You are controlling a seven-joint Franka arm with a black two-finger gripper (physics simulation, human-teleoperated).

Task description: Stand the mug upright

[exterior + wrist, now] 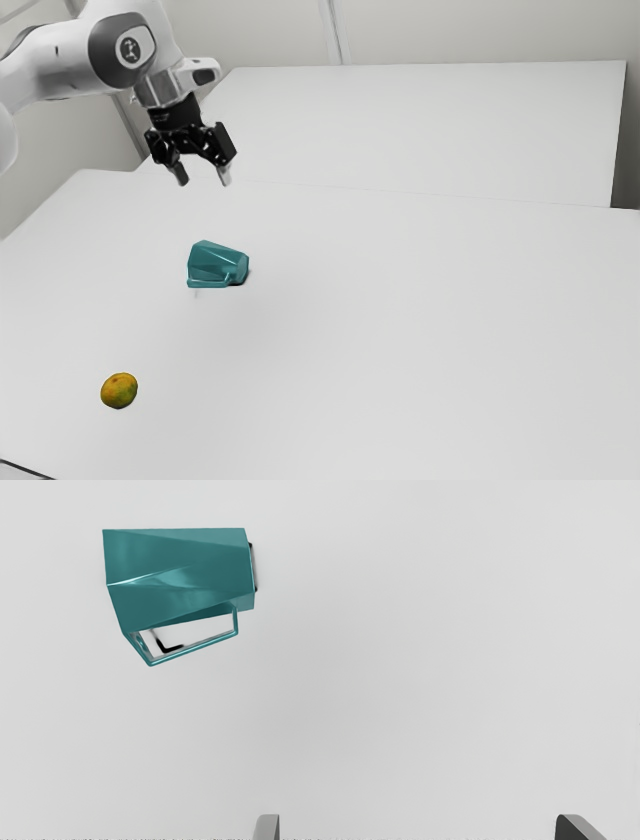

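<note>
Inside of the mug (175, 575) hidden, arm (60, 62) cut off at the exterior view's left edge

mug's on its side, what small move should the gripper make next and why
I'd probably shift the open gripper over the mug before lowering: it hovers above the table, and in the wrist view the mug lies off toward one finger's side, not lined up between the two.
</note>
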